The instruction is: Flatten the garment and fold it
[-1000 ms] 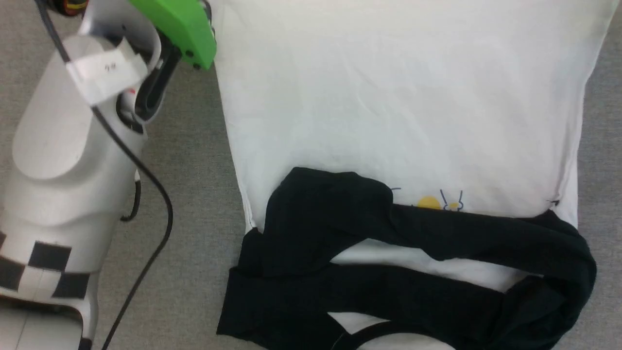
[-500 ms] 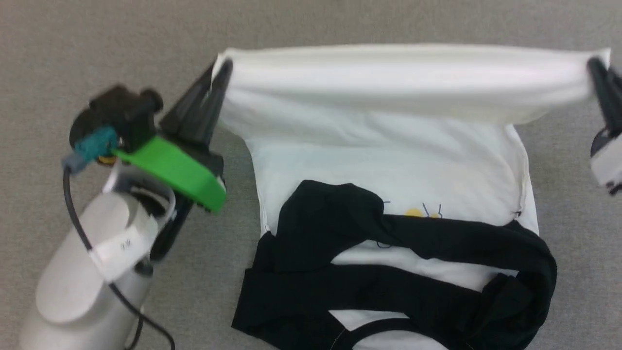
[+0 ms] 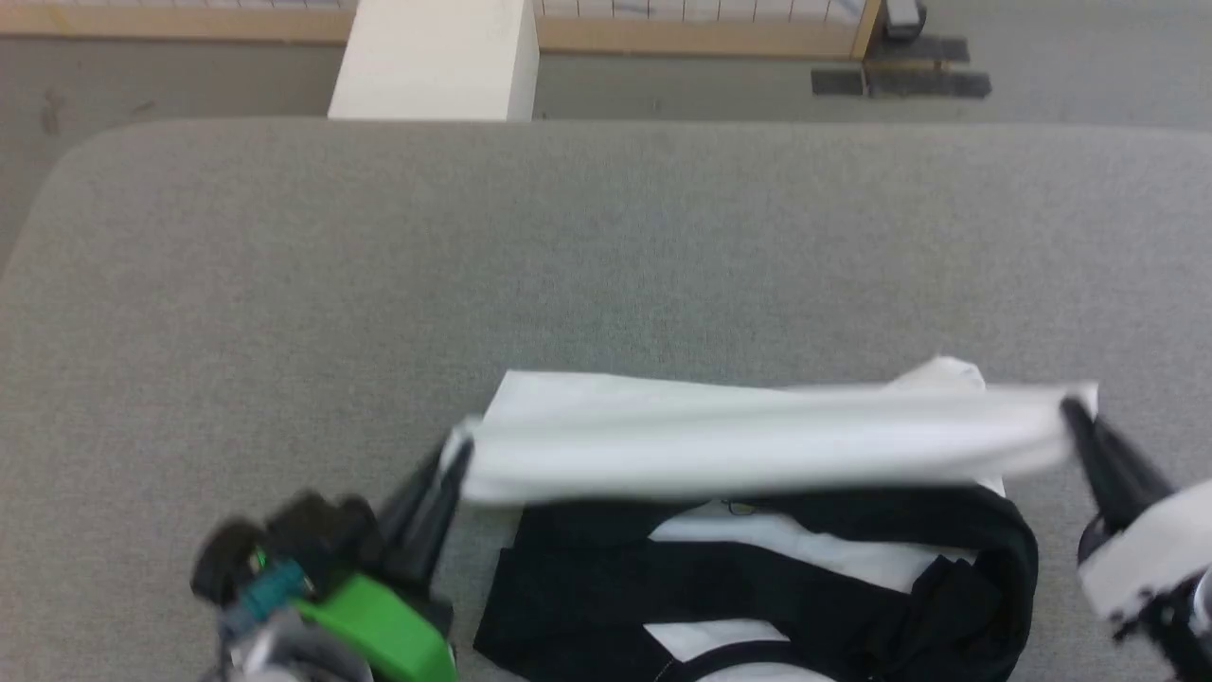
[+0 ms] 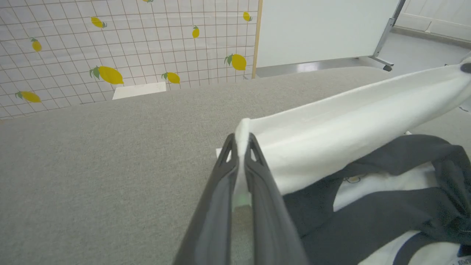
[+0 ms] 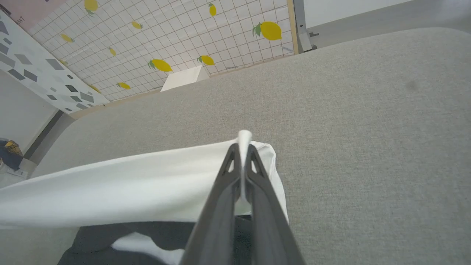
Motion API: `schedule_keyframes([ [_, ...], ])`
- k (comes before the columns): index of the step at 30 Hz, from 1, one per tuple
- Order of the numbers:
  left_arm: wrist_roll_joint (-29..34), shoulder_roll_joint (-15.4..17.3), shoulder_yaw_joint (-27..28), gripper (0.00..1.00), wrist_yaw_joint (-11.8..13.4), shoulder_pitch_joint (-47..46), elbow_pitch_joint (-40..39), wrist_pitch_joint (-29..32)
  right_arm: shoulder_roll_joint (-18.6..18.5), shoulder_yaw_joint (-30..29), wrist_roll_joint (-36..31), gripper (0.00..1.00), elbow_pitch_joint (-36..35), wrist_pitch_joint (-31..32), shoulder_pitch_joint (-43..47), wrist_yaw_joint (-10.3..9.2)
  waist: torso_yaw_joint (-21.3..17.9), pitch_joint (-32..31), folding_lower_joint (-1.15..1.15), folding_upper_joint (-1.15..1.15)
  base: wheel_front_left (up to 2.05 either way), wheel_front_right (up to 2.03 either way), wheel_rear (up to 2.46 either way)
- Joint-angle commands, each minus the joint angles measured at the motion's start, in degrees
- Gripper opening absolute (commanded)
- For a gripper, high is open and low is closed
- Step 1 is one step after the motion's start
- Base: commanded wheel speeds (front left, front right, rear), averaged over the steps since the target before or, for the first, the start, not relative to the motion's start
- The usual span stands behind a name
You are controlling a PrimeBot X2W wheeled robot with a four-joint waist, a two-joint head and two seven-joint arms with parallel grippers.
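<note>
My left gripper (image 3: 456, 455), at about 7 o'clock in the head view, had its two long dark fingers pressed together on one corner of the garment (image 3: 814, 549), a long-sleeved cotton shirt with a white body and black sleeves (image 3: 663, 578). My right gripper (image 3: 1075, 412), at about 4 o'clock, pinched the opposite corner in the same way. Between them the shirt's white hem (image 3: 757, 440) was stretched into a taut band, raised off the grey fabric-covered table (image 3: 606, 237) and running from 9 o'clock to 3 o'clock. Below that band, toward 6 o'clock, the sleeves lay crossed over the chest, bunched thicker at the 3 o'clock end. The rest of the shirt rested on the near part of the table.

I judged the step in hand to be folding the hem over toward the collar. Doing it well would call for both corners held level and equally tight. They should travel together toward 6 o'clock and come down squarely over the sleeves. The layer underneath should not be dragged. I would let go only once the cloth lay flat. The bunched sleeve might leave a lump.
</note>
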Motion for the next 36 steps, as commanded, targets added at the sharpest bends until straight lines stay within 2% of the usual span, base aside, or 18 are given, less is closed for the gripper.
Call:
schedule_keyframes([
  [1,0.85,0.44,-0.95,0.0,0.19,2.12,0.57,-0.58,0.47,0.28,0.66,0.0,-0.33,-0.23,2.18,-0.1,-0.21,-2.96,0.01,0.0,0.0,0.0,0.0],
  [8,-1.08,-1.24,-1.91,0.0,1.97,10.2,1.45,-4.45,1.35,-0.74,1.48,0.0,-0.34,-0.99,11.7,-0.1,-0.39,-5.05,0.01,0.0,0.0,0.0,0.0],
  [13,-1.67,-0.87,-2.41,0.0,3.17,15.39,1.18,-5.85,1.46,-1.62,3.02,0.0,0.23,-2.54,16.76,-0.1,-0.76,-6.42,0.01,0.0,0.0,0.0,0.0],
  [17,0.38,0.56,-5.11,0.0,1.75,16.65,3.23,-5.58,1.47,-0.57,3.1,0.0,1.12,-3.87,19.58,-0.1,-0.87,-7.11,0.01,0.0,0.0,0.0,0.0],
  [19,2.04,1.01,-6.95,0.0,0.7,16.21,5.4,-5.16,1.48,0.52,2.03,0.25,1.6,-4.35,20.32,-0.1,-1.0,-7.42,0.01,0.0,0.0,0.0,0.0],
  [20,2.36,0.89,-7.56,0.0,0.3,15.95,6.39,-4.99,1.48,0.88,1.86,0.3,1.92,-4.54,20.54,-0.1,-1.05,-7.51,0.01,0.0,0.0,0.0,0.0],
  [21,2.08,0.44,-8.02,0.07,-0.12,15.72,7.55,-4.69,1.48,1.3,1.63,0.37,2.33,-4.59,20.76,-0.1,-1.08,-7.63,0.01,0.0,0.0,0.0,0.0],
  [22,1.86,0.18,-8.32,0.29,-0.46,15.5,8.3,-4.4,1.48,1.66,1.36,0.45,2.58,-4.53,20.89,-0.1,-1.1,-7.72,0.01,0.0,0.0,0.0,0.0],
  [23,1.81,-0.06,-8.55,0.65,-0.75,15.13,9.01,-4.32,1.48,1.98,1.13,0.85,2.75,-4.52,20.95,-0.1,-1.16,-7.7,0.01,0.0,0.0,0.0,0.0],
  [24,1.69,-0.32,-8.57,1.0,-0.87,14.85,9.43,-4.46,1.48,2.1,1.08,1.0,2.78,-4.72,20.9,-0.1,-1.2,-7.66,0.01,0.0,0.0,0.0,0.0],
  [30,-0.51,-1.7,-7.19,1.0,-0.72,14.33,11.05,-5.81,1.48,2.03,0.53,1.0,1.85,-4.77,20.73,-0.1,-1.27,-7.52,0.01,0.0,0.0,0.0,0.0],
  [36,-5.13,-4.08,-0.36,1.0,1.82,15.9,7.55,-9.65,1.48,-0.47,1.76,1.0,-2.23,-3.96,20.52,-0.1,-1.05,-8.04,0.01,0.0,0.0,0.0,0.0],
])
